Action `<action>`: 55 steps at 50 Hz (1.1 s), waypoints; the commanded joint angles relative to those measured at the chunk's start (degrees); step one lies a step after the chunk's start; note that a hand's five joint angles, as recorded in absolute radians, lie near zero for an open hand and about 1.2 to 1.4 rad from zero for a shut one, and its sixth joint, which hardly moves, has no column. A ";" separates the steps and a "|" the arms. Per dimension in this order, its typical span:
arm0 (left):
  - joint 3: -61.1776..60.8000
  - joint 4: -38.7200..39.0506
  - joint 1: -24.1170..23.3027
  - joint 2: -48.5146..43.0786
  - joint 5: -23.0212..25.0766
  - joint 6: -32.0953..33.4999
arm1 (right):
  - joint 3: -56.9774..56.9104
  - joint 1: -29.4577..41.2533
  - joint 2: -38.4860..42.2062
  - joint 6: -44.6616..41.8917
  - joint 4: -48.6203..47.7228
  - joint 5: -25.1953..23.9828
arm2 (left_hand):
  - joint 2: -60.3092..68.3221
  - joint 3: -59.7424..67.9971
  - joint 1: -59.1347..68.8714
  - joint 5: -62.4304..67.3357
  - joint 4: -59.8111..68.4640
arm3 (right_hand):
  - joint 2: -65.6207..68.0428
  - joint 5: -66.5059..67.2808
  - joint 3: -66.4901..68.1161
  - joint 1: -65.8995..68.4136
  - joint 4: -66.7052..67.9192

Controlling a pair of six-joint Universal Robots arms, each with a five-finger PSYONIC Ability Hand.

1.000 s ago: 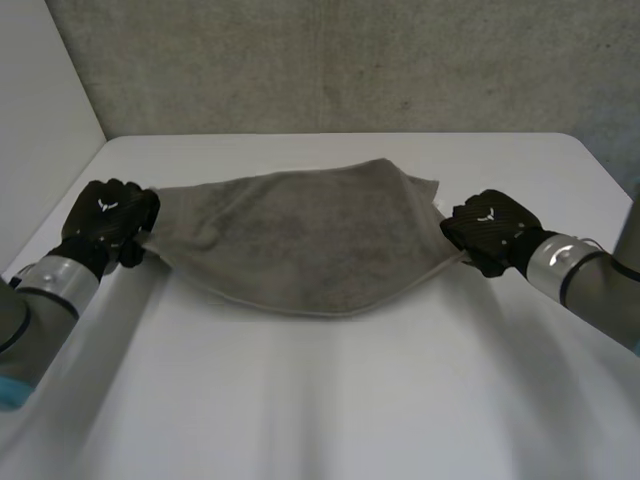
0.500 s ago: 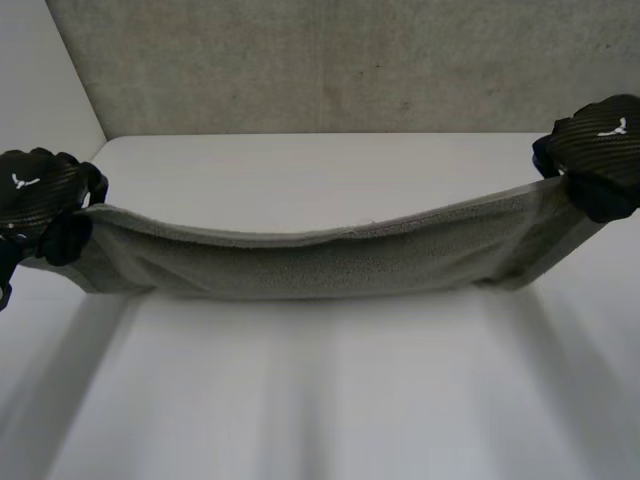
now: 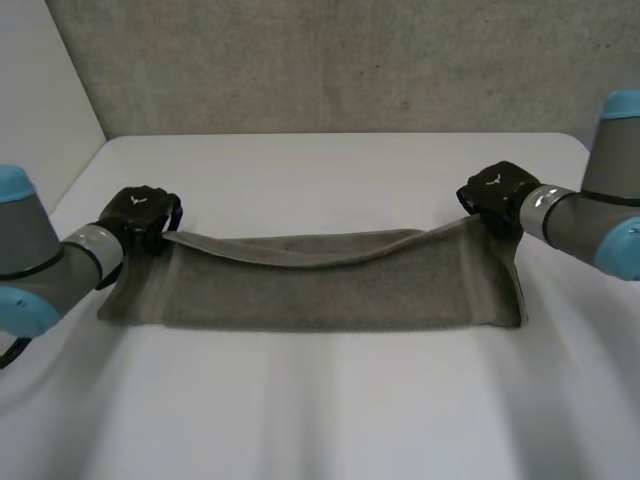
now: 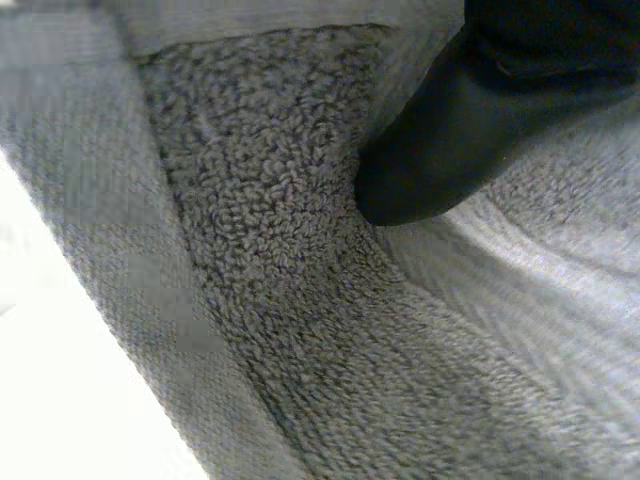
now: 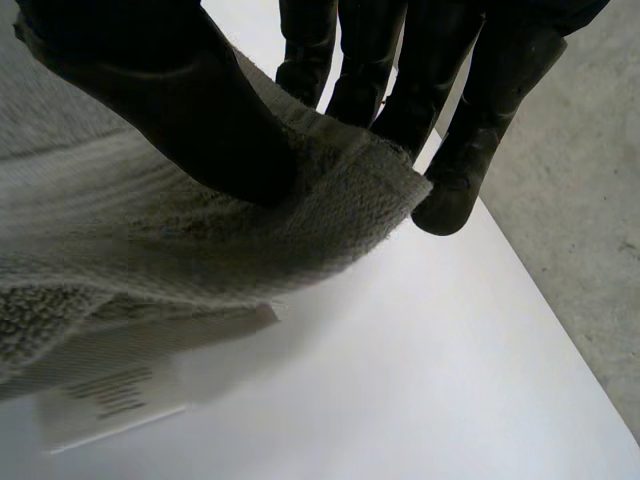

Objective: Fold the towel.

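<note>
- Head view: the towel lay as a long grey band across the middle of the desk. Its near part was flat and its far edge was raised.
- The left hand was clamped on the far-left corner and the right hand on the far-right corner. Both held their corners just off the desk.
- Between them the lifted edge sagged in a shallow curve. That read as soft, light cloth with no stiffness, so it would drape wherever it was unsupported.
- Left wrist view: the left hand pressed a black tip into the looped terry, and the cloth bunched around it. The pile looked rough enough to grip, so slipping seemed unlikely.
- Right wrist view: the thumb sat on top of the corner with the fingers behind. They pinched the woven hem between them.
- A white label hung under the cloth close to that corner.
- Judgement on the hold: the corners on the flat hem band looked like the best places to grip. They are firmer than the pile, and a hold at both ends would keep the edge straight for the fold.
</note>
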 commanded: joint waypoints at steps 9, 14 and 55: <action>9.18 -6.07 -3.47 -4.05 -6.01 -0.07 | -9.41 2.81 5.00 3.96 0.59 4.92 | -76.14 -78.34 -70.20 -83.61 -76.28 | -65.04 -66.60 -65.95 -65.12 -66.26; 6.28 -8.01 -3.74 0.71 -6.19 0.01 | -0.69 3.16 -2.58 5.81 -1.52 3.51 | -76.14 -78.34 -70.20 -83.61 -76.28 | -65.04 -66.60 -65.95 -65.12 -66.26; -34.50 10.36 -3.12 27.08 -5.48 -0.16 | 50.90 -7.12 -19.89 0.72 -30.53 7.82 | -76.14 -78.34 -70.20 -83.61 -76.28 | 4.96 3.40 4.05 4.88 3.74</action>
